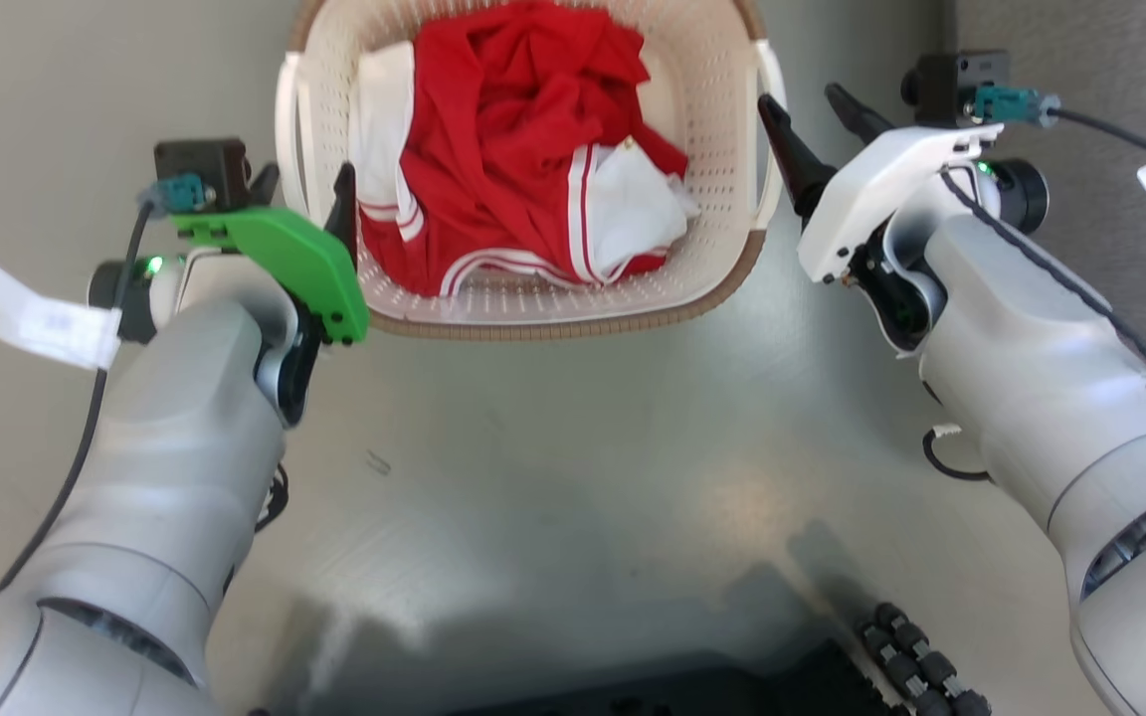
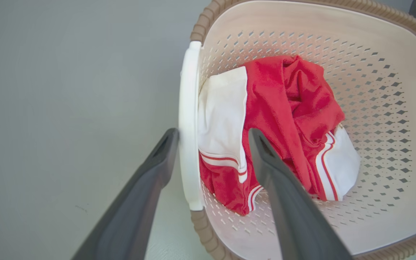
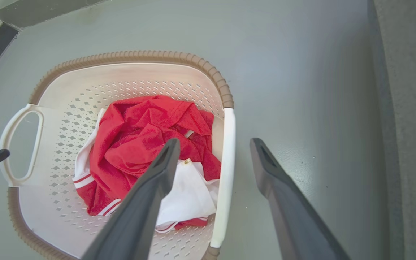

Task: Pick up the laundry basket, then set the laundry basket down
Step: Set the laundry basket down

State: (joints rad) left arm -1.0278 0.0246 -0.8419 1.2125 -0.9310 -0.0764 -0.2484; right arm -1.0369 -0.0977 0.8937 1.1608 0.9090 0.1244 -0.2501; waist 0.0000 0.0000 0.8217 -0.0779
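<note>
My left gripper (image 2: 212,131) stood spread wide, one finger outside the left handle (image 2: 188,126) of the laundry basket (image 2: 374,90), the other inside above the red and white clothing (image 2: 294,108). My right gripper (image 3: 214,142) was spread likewise, astride the right handle (image 3: 226,162). Neither clasped anything. The basket lay between both arms, over the grey floor (image 1: 573,447); I couldn't tell whether it touched.

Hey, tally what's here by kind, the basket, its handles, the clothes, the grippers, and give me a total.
Cream perforated plastic laundry basket, brown woven-look rim: 1
White plastic side handles: 2
Red-and-white crumpled clothing heap: 1
Dark two-fingered left gripper and right gripper: 2
Total: 6
</note>
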